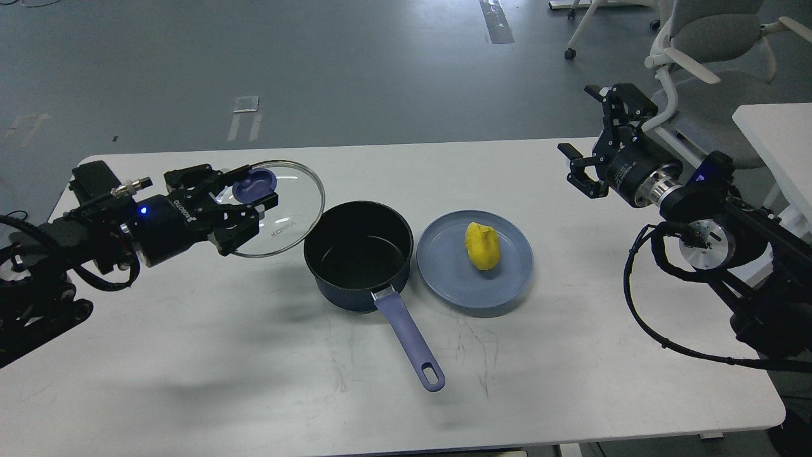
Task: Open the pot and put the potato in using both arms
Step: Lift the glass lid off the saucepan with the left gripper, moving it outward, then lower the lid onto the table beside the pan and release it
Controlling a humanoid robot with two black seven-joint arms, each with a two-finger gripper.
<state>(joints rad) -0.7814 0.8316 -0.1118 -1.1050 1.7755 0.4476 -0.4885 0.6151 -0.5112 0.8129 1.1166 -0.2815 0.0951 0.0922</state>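
Observation:
A dark blue pot (358, 254) with a long blue handle (409, 336) stands open in the middle of the white table. A yellow potato (481, 245) lies on a blue plate (504, 285) just right of the pot. My left gripper (254, 193) is shut on the blue knob of the glass lid (288, 212) and holds the lid tilted in the air, left of the pot. My right gripper (580, 136) is open and empty above the table's far right corner, well away from the potato.
A white table (190, 355) carries everything. A grey office chair (704, 57) and a second white table (774, 133) stand at the back right, behind my right arm.

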